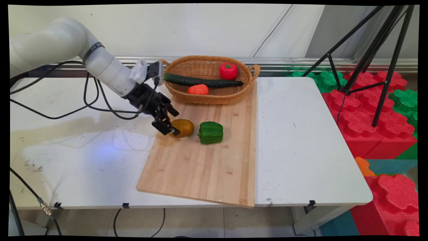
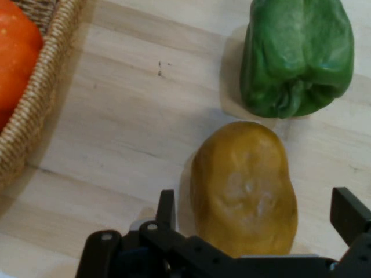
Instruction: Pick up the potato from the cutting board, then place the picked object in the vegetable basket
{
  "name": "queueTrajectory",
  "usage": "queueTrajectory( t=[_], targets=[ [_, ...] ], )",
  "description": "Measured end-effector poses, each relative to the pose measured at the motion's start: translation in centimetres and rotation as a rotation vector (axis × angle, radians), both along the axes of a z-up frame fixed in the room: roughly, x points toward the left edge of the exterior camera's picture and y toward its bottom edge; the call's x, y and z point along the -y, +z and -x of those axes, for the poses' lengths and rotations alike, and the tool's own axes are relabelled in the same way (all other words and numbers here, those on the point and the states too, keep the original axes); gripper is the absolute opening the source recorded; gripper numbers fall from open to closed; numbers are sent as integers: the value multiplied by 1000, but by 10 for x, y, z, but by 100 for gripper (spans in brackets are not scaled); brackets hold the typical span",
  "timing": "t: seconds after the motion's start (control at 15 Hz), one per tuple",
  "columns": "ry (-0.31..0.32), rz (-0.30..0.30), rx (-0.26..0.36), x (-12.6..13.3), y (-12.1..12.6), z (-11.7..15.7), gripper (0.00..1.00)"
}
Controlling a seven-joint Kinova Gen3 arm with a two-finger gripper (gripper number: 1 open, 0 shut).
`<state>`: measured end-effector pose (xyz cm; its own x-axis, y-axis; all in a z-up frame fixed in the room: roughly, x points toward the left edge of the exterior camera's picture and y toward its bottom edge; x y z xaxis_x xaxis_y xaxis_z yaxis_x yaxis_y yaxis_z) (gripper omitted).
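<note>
**Black gripper straddles the potato on the board**

Black fingers of the gripper (image 1: 169, 127) stand spread wide around a brownish-yellow potato (image 1: 183, 128), just left of the main view's centre. In the hand view the gripper (image 2: 258, 217) has one finger (image 2: 166, 208) just left of the potato (image 2: 244, 188) and the other at the right edge of the frame, with a gap on each side; neither pad seems to press on it. The potato lies on a wooden board (image 1: 204, 164) that fills the middle of the main view. Just right of it, not touching, sits a green pepper (image 1: 210, 132), which shows in the hand view's upper right (image 2: 297, 55).

At the board's far end, upper centre, stands a wicker basket (image 1: 214, 97) with a cucumber (image 1: 200, 80), a red tomato (image 1: 228, 70) and an orange pepper (image 1: 198, 89) inside. The board rests on a white table (image 1: 301, 147). A black tripod (image 1: 371, 57) and red and green foam blocks (image 1: 378, 110) fill the right side.
</note>
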<state>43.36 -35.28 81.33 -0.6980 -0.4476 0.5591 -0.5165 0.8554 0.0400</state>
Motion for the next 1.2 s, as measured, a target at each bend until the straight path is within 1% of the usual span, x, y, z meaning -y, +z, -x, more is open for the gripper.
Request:
queueTrajectory(
  t=[0.33, 0.6, 0.67, 0.93, 1.2],
  targets=[
    [-17, 8, 18, 5, -15, 9, 100],
    [-31, 17, 23, 8, -21, 14, 100],
    [-35, 20, 24, 9, -22, 16, 0],
    [-43, 28, 25, 9, -24, 18, 0],
    [-34, 34, 15, 6, -22, 18, 0]
  ],
)
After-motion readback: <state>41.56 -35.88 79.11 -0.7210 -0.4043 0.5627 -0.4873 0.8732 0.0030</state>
